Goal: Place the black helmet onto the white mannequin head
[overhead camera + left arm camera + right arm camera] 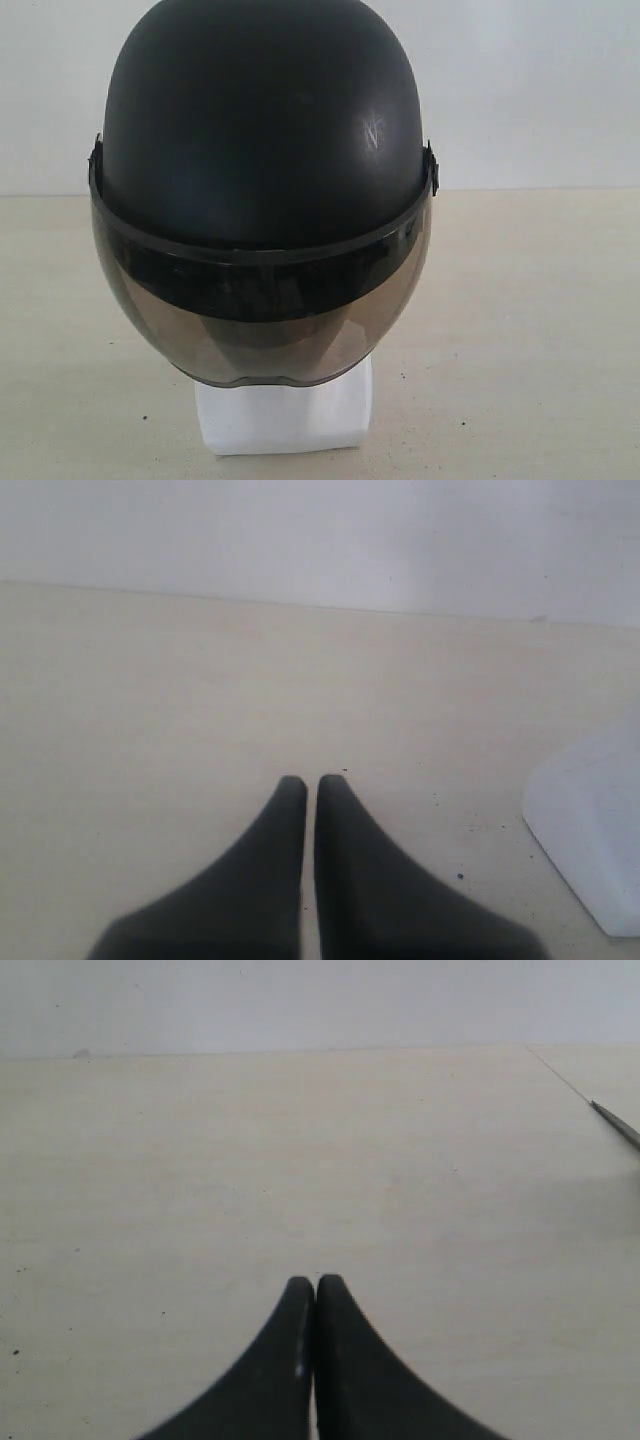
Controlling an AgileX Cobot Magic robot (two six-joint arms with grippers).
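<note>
The black helmet (262, 130) sits on top of the white mannequin head, its smoky visor (262, 320) hanging down over the face. Of the head only the white block base (285, 418) shows below the visor in the exterior view; the face is hidden. One corner of that base (590, 830) appears in the left wrist view, off to the side of my left gripper (311, 780), which is shut and holds nothing. Over bare tabletop my right gripper (315, 1282) is shut too, with nothing in it. Neither gripper shows in the exterior view.
The pale beige table (540, 330) runs back to a white wall (540, 90). A thin dark line (615, 1123) crosses the table's far corner in the right wrist view.
</note>
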